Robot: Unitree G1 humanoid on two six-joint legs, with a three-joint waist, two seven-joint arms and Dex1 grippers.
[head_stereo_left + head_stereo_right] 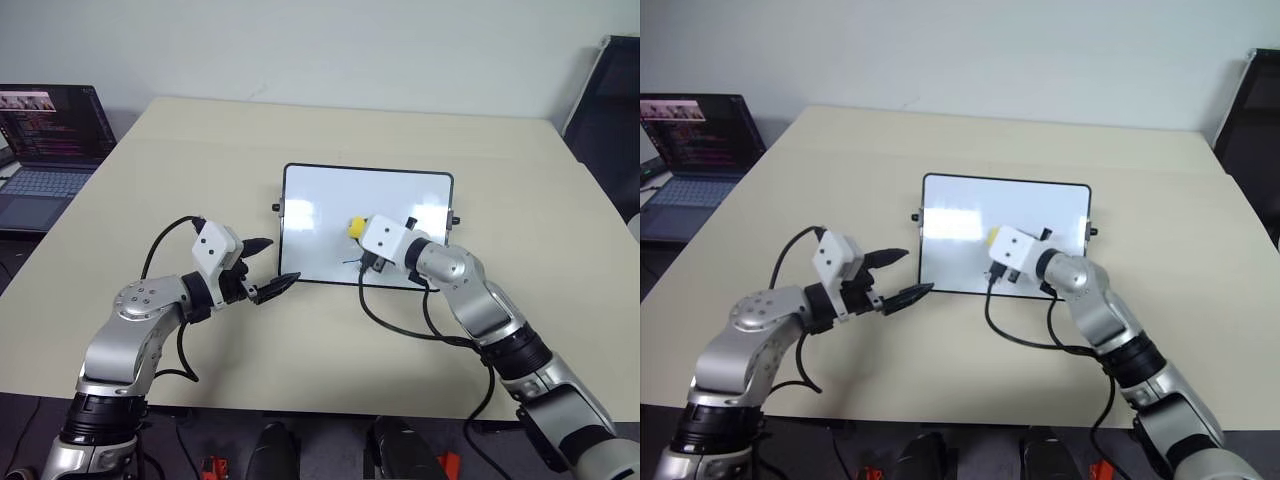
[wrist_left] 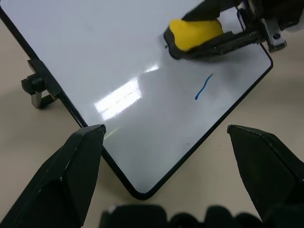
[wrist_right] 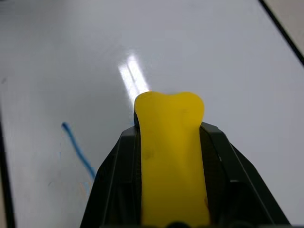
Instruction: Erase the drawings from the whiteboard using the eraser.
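Beige table (image 1: 300,130) against a pale wall, with an open laptop (image 1: 45,150) on a lower surface off its left edge and a dark chair (image 1: 610,110) past the far right corner. Eraser (image 3: 171,156): yellow oblong block, clamped between the two black fingers of the right gripper (image 1: 356,232), its free end pointing out over the whiteboard (image 1: 330,215) at about the board's middle; whether its dark underside touches the glossy surface cannot be told. Drawings: one short thin blue line (image 2: 203,87) is visible, lying on the white surface just beside the eraser, toward the board's near edge. Whiteboard: small rectangle, black frame, rounded corners, small black knobs on both short sides, lying flat at the centre of the table with its long sides across the robot's front. Left gripper (image 1: 266,267): fingers spread apart, holding nothing, poised just off the board's near left corner, its fingertips (image 2: 90,137) to either side of that corner in the left wrist view. A black cable loops on the table under each forearm.
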